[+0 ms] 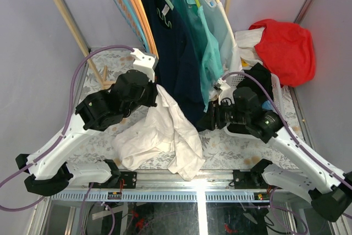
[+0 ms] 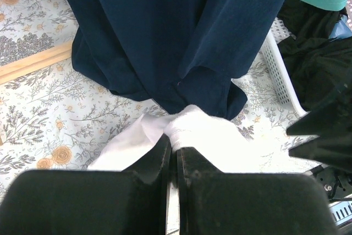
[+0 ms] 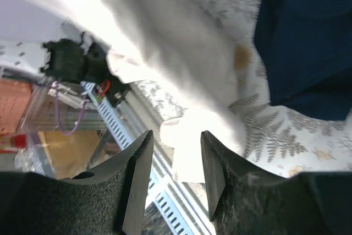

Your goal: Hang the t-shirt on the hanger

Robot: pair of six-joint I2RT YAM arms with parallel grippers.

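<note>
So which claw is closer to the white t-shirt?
Left. The left gripper is shut on a bunched fold of the t-shirt, holding it up. The right gripper hangs open beside the cloth's lower edge, gripping nothing.

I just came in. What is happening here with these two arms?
The left gripper is shut on a bunch of the white t-shirt and holds it up in front of the hanging navy shirt. The rest lies on the table. The right gripper is open close to the cloth. The t-shirt is not hung yet.
</note>
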